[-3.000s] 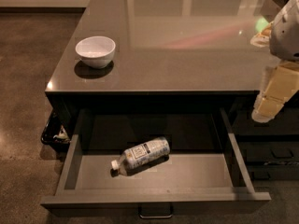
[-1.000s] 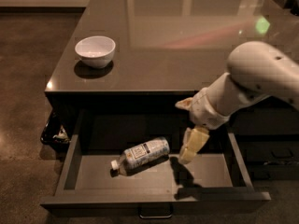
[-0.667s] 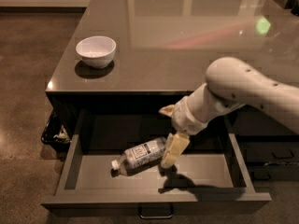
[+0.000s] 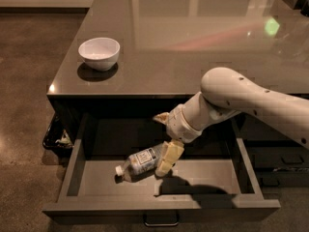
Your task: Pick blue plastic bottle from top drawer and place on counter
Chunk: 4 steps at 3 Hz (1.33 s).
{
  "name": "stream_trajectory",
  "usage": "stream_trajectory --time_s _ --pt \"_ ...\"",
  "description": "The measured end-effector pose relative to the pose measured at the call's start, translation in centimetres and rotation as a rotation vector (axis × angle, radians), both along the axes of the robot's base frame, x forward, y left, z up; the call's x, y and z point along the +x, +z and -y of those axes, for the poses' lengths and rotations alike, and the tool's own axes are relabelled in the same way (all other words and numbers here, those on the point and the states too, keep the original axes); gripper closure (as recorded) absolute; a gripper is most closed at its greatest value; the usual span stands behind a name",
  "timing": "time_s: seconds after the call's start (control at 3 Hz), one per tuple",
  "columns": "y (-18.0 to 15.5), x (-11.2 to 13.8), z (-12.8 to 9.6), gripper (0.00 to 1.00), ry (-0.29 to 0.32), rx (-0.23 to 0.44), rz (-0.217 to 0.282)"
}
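The blue plastic bottle (image 4: 139, 162) lies on its side in the open top drawer (image 4: 159, 210), white cap pointing front left. My gripper (image 4: 165, 164) has reached down into the drawer and sits at the bottle's right end, its cream fingers (image 4: 169, 157) still open. The white arm comes in from the right over the drawer's edge. The counter (image 4: 193, 37) is the glossy dark slab behind and above the drawer.
A white bowl (image 4: 99, 52) stands on the counter's front left. A dark bin (image 4: 57, 137) with some litter sits on the floor left of the drawer. Narrower dark drawers (image 4: 280, 161) are at the right.
My arm has swung from the right side of the counter down into the drawer and moved left, until the gripper reached the bottle's right end. The bottle has stayed in place.
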<state>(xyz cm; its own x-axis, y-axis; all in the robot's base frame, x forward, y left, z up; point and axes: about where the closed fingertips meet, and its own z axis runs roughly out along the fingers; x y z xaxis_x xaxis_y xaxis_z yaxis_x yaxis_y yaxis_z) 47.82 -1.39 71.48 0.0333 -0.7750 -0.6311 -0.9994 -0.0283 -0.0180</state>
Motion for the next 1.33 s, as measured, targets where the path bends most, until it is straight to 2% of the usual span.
stream_trajectory --time_s 0.33,0.67,1.0,1.33 --pt "-2.8 0.6 -1.3 0.00 0.013 0.071 -0.011" --pt "-5.9 1.8 -4.9 0.00 0.074 0.179 -0.008" --pt "-8.8 1.9 -7.2 0.00 0.110 0.239 -0.029" --pt "-9.3 1.8 -7.2 0.19 0.111 0.242 -0.038"
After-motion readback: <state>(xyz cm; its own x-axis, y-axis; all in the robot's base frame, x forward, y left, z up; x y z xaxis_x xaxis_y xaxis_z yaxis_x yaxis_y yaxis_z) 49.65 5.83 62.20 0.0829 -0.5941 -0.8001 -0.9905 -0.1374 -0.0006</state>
